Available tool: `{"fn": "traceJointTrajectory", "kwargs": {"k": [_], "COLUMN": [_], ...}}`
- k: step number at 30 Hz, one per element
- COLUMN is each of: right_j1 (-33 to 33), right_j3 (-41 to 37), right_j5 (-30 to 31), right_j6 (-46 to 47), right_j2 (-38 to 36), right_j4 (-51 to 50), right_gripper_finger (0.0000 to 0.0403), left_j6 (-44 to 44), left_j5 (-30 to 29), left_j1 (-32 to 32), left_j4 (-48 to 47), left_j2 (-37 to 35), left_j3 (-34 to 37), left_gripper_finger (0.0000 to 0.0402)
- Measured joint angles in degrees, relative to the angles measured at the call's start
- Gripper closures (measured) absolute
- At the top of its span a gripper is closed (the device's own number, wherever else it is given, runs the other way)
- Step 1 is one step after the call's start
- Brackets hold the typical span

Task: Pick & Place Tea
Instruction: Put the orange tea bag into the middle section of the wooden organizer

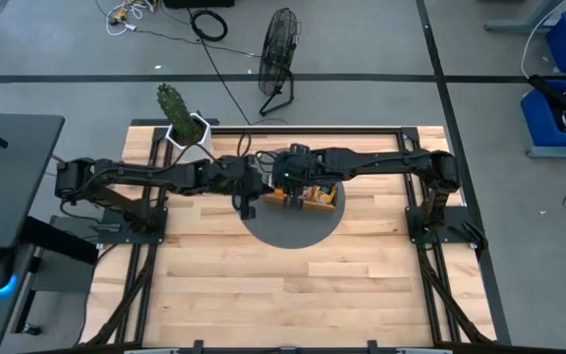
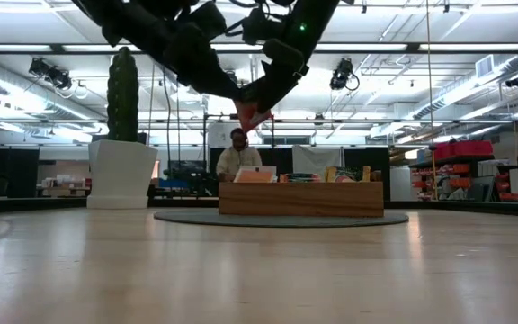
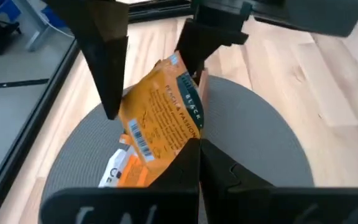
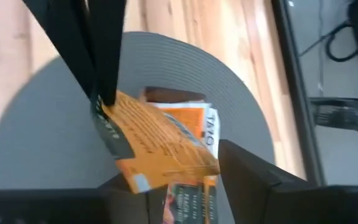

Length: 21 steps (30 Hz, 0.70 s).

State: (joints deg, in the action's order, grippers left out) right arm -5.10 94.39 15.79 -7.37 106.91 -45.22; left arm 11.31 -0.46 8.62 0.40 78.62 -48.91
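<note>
An orange tea sachet hangs in the air above the grey round mat, with my left gripper shut on it. A second, partly white sachet shows close behind it; whether it is held too, I cannot tell. My right gripper is open, its fingers standing on either side of the orange sachet's other end; I cannot tell whether they touch it. The wooden tray with more tea stands on the mat beneath both grippers. My left gripper pinches the orange sachet between its two fingers at the edge with the dark green band, near one corner. The fingers come slanting down from the table's left. The sachet is lifted clear of the mat and tilted, reaching toward my right gripper.
A cactus in a white pot stands at the table's far left. The bare wooden tabletop spreads toward the near edge. In the low view a person sits beyond the table. A fan stands on the floor behind.
</note>
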Motion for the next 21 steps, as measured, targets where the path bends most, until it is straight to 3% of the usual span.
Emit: {"fn": "traceJointTrajectory", "kwargs": {"k": [12, 17, 21], "right_j1": [2.5, 4.0, 4.2], "right_j3": [0.0, 0.0, 0.0], "right_j5": [-5.8, -5.7, -4.4], "right_j6": [-2.5, -2.3, -1.4], "right_j2": [0.0, 0.0, 0.0], "right_j4": [0.8, 1.7, 1.7], "right_gripper_finger": [0.0280, 0.0295, 0.0338], "left_j6": [-0.4, -0.6, -0.6], "left_j5": [-5.9, -2.8, -2.7], "left_j1": [-0.2, -0.3, -0.6], "left_j4": [-0.3, 0.2, 0.5], "left_j2": [1.2, 1.2, 1.2], "left_j3": [0.0, 0.0, 0.0], "left_gripper_finger": [0.0401, 0.0401, 0.0400]}}
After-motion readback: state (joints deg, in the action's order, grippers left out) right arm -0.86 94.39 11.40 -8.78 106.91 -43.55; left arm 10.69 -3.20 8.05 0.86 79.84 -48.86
